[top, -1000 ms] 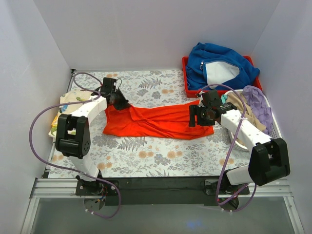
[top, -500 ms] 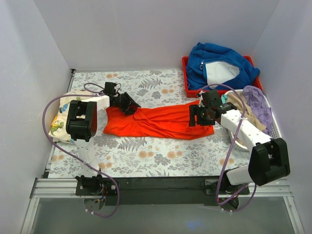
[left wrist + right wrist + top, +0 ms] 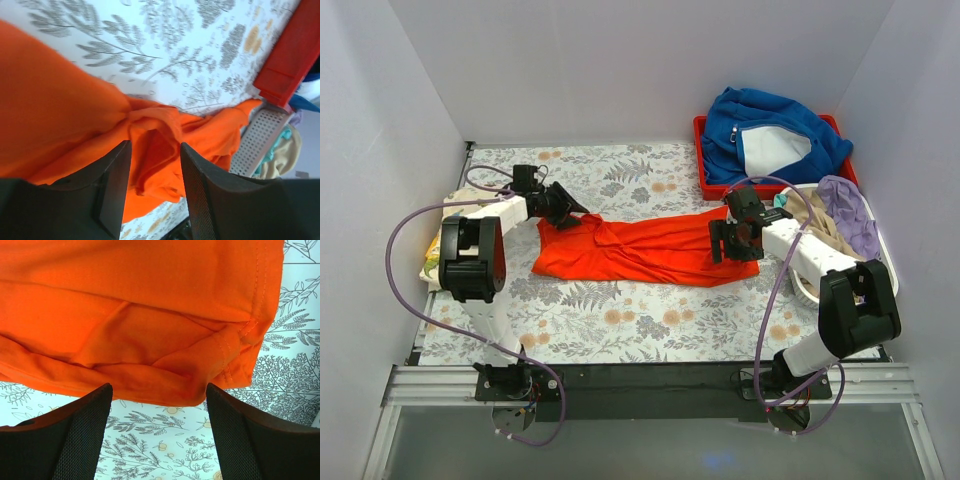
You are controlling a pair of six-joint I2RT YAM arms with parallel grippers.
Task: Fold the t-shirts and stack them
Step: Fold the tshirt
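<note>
From above, the plain orange-red cloth t-shirt (image 3: 640,255) lay spread sideways across the middle of the leaf-printed table (image 3: 620,320). The left gripper (image 3: 563,207) sat at its far left corner and the right gripper (image 3: 733,242) at its right end. A cream dinosaur-print t-shirt (image 3: 432,258) lay at the left edge, partly hidden behind the left arm. At the far right a red plastic bin (image 3: 701,160) held a thick blue garment (image 3: 765,120). Beside it a white perforated basket (image 3: 885,262) held purple cloth (image 3: 850,210).

The left wrist view showed the dark fingers (image 3: 112,190) moderately apart, with a bunched ridge of the shirt (image 3: 55,110) just beyond the tips. I could not tell whether they touched it. The bin (image 3: 287,55) and basket (image 3: 260,137) showed at the far side.

The right wrist view showed fingers (image 3: 75,445) spread wide, hanging over the shirt's stitched, folded-under edge (image 3: 140,285) and holding nothing.
</note>
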